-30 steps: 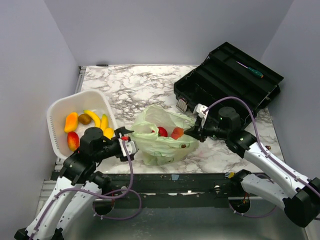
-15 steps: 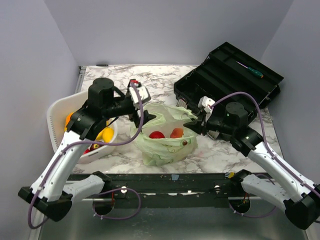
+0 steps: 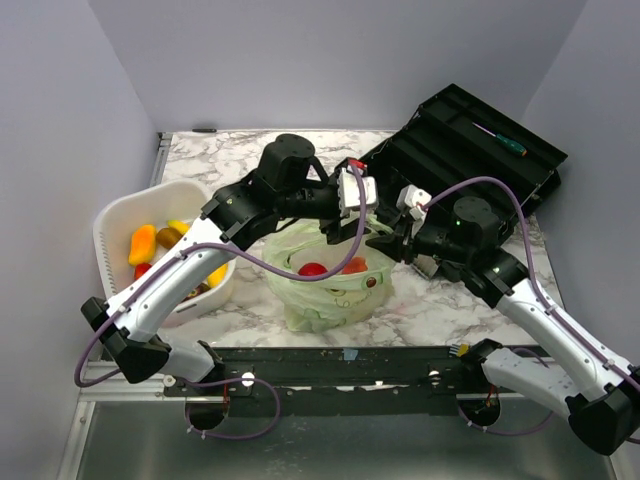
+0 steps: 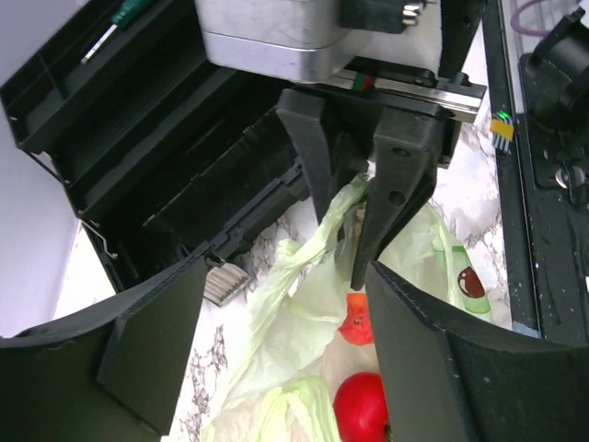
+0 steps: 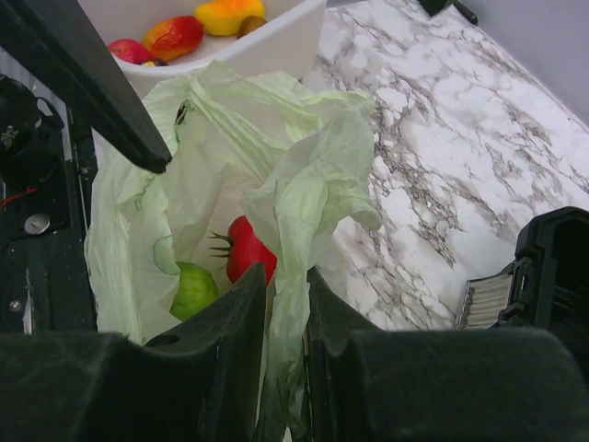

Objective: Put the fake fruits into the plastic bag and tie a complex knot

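The pale green plastic bag [image 3: 322, 290] lies open mid-table. It holds a red tomato [image 3: 313, 269] and an orange fruit [image 3: 356, 265]. My right gripper [image 3: 388, 241] is shut on the bag's right rim and holds it up; the pinched plastic [image 5: 287, 304] runs between its jaws. A red fruit [image 5: 245, 249] and a green fruit [image 5: 195, 288] show inside. My left gripper [image 3: 342, 222] hovers over the bag's mouth, open and empty. In its wrist view [image 4: 285, 354] the tomato [image 4: 365, 407] and orange fruit [image 4: 355, 319] lie below. More fruits, including a mango [image 3: 141, 244], sit in the basket.
The white basket [image 3: 112, 225] stands at the left edge of the table. An open black toolbox [image 3: 455, 155] with a green-handled screwdriver [image 3: 502, 141] stands at the back right, close behind both grippers. The marble tabletop [image 3: 250, 165] shows behind the bag.
My left arm has swung from the basket rightward and up over the bag, ending close to the right gripper. The right gripper has kept its hold on the bag's rim.
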